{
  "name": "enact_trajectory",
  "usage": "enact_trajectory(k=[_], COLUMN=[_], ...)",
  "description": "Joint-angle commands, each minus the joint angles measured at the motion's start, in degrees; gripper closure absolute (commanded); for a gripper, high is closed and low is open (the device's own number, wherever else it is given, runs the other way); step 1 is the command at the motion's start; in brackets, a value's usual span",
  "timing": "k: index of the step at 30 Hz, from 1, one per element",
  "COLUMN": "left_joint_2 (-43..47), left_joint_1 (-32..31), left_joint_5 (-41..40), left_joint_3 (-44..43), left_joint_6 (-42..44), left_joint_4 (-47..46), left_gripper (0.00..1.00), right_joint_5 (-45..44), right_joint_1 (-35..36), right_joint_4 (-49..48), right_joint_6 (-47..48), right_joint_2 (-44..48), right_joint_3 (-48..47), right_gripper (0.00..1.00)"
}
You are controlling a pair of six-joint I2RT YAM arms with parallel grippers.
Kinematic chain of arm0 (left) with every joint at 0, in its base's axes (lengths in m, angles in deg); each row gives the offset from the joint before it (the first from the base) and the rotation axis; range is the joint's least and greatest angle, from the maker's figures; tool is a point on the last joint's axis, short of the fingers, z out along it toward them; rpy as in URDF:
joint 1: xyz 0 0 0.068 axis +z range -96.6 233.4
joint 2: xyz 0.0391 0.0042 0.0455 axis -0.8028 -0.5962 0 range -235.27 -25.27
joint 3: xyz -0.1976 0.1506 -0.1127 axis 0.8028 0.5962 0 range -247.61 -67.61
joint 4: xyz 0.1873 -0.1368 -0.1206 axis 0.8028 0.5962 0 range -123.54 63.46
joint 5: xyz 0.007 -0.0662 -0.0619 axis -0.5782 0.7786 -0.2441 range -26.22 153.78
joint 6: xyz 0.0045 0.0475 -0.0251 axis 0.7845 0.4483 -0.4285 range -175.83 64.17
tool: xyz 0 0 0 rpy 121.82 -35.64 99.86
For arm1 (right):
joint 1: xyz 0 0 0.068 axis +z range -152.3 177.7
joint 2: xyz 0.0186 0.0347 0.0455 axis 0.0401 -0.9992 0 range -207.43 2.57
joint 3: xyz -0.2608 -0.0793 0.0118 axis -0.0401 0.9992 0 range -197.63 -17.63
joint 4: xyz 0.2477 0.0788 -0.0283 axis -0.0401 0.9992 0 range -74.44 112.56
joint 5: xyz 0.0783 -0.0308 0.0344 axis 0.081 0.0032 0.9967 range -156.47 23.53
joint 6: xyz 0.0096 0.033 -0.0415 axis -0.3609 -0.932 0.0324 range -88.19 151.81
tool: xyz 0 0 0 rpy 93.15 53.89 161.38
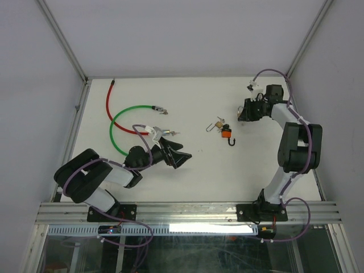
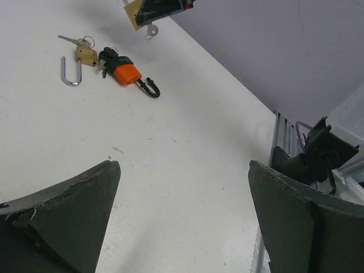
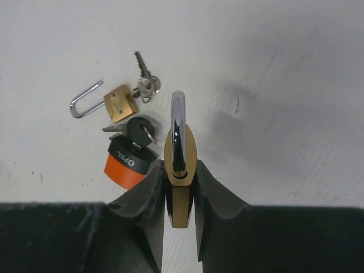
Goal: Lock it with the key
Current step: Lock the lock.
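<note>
- Logged left gripper (image 1: 183, 152) nearest the arm bases, left of centre, raised over the white table (image 1: 227, 176). Jaws spread wide, nothing between them.
- Seen ahead of it, mid-table: orange padlock (image 3: 126, 166) lying flat, with a black-headed key (image 3: 138, 131) at its black end and its black hooked shackle (image 2: 149, 88) swung out.
- Noted just beyond the orange one, close beside it: small brass padlock (image 3: 120, 102), also flat, with its silver shackle (image 3: 85, 105) open. Bunch of silver keys (image 3: 145, 79) at its body.
- Found right gripper (image 3: 181, 170) a little farther back and to the right of both locks, raised off the table. Jaws closed tight on the body of a larger brass padlock (image 3: 181, 149), one finger on each flat side, with its chrome shackle (image 3: 178, 119) sticking out past the fingertips. Viewed edge-on only, so latched or not: cannot tell.
- Recorded farthest back, on the left: green cable (image 1: 114, 129) curled in a loop with a metal fitting (image 1: 161, 110) at its end. Crossed by a red cable (image 1: 108, 102) running toward the back edge.
</note>
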Motion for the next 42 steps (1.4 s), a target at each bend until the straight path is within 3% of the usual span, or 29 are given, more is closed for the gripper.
enact_trajectory(k=[1, 11, 14, 17, 22, 24, 29, 35, 42], left_joint_2=[-3.39, 2.32, 3.41, 1.76, -8.82, -13.01, -19.95, -25.38, -27.73], left_joint_1=[2.56, 2.82, 2.83, 2.79, 2.83, 2.67, 2.01, 0.84, -1.11], left_joint_5=[4.09, 0.89, 0.67, 4.13, 9.05, 9.2, 6.46, 0.4, -2.99], left_joint_3=[0.86, -0.41, -0.13, -0.7, -5.34, -9.41, -19.81, -26.68, -31.0], left_joint_6=[-8.51, -4.76, -4.3, -7.22, -22.23, -26.59, -29.96, -31.5, -32.44], left_joint_4=[-14.39, 0.04, 0.95, -3.77, -22.52, -25.79, -23.48, -22.22, -23.76], left_gripper=[0.01, 0.01, 0.01, 0.01, 0.01, 0.07, 0.22, 0.23, 0.24], right_joint_5=[-6.24, -3.01, 2.9, 12.75, 30.4, 34.2, 38.31, 38.95, 38.66], right_joint_1=[-0.26, -3.08, -3.02, -3.06, -2.93, -2.69, -1.4, 0.72, 3.36], right_joint_4=[-3.73, -2.9, -1.9, -4.19, -23.0, -33.72, -56.65, -72.96, -85.32], right_joint_6=[-7.63, -9.13, -8.68, -12.21, -28.38, -36.82, -54.58, -67.61, -77.61], right_joint_2=[-1.37, -5.93, -5.72, -2.74, 4.16, 5.95, 8.61, 10.08, 10.72], right_joint_3=[-2.38, -3.44, -3.75, -1.9, 6.87, 10.81, 17.35, 20.6, 22.6], right_gripper=[0.99, 0.95, 0.96, 0.97, 1.0, 1.0, 1.0, 1.0, 1.0])
